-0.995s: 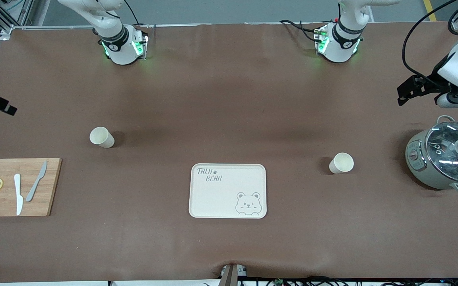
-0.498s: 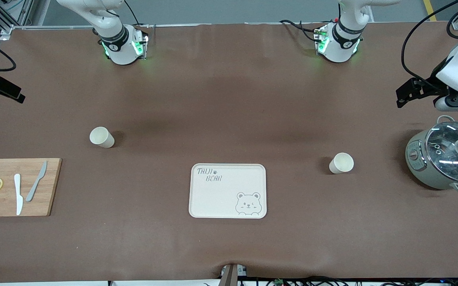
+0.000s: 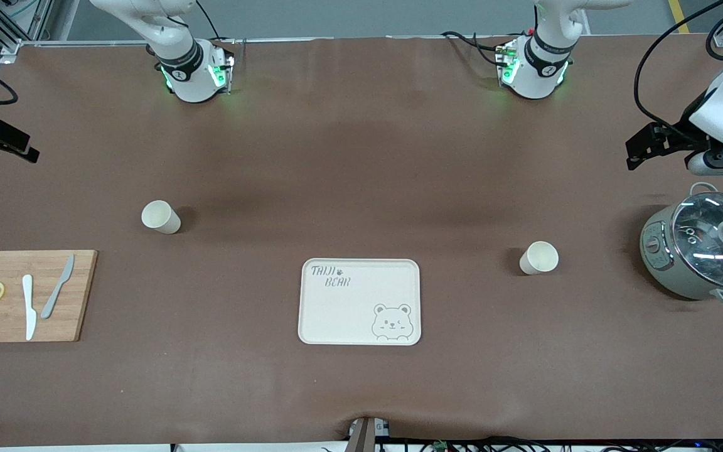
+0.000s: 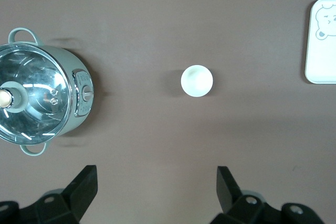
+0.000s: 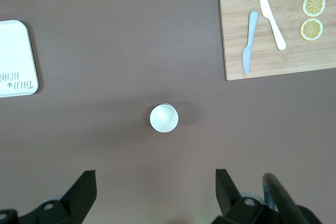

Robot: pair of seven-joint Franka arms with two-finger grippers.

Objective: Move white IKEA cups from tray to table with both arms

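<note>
The brown table [image 3: 361, 157] carried everything, and the bear tray [image 3: 359, 302] lay bare near the front camera, midway between the two arms' ends. Both white cups stood upright on the table, well apart from the tray: one cup [image 3: 160, 216] toward the right arm's end and farther from the front camera than the bamboo cutting board [image 3: 26, 295], the other cup [image 3: 538, 257] toward the left arm's end, beside the lidded grey-green pot [image 3: 700, 251].

By the look of it the transfer was done, so the step in hand was pulling clear. Doing that well would mean keeping each arm high and wide of its cup, so that no finger or cable brushed a light tumbler over, and keeping the left arm off the pot's glass lid.

The left gripper [image 4: 156, 187] hung over the table at the left arm's end, close to the pot, its jaws spread fully and holding nothing. The right gripper [image 5: 155, 190] hung over the table edge at the right arm's end, likewise wide open and empty, touching nothing.
</note>
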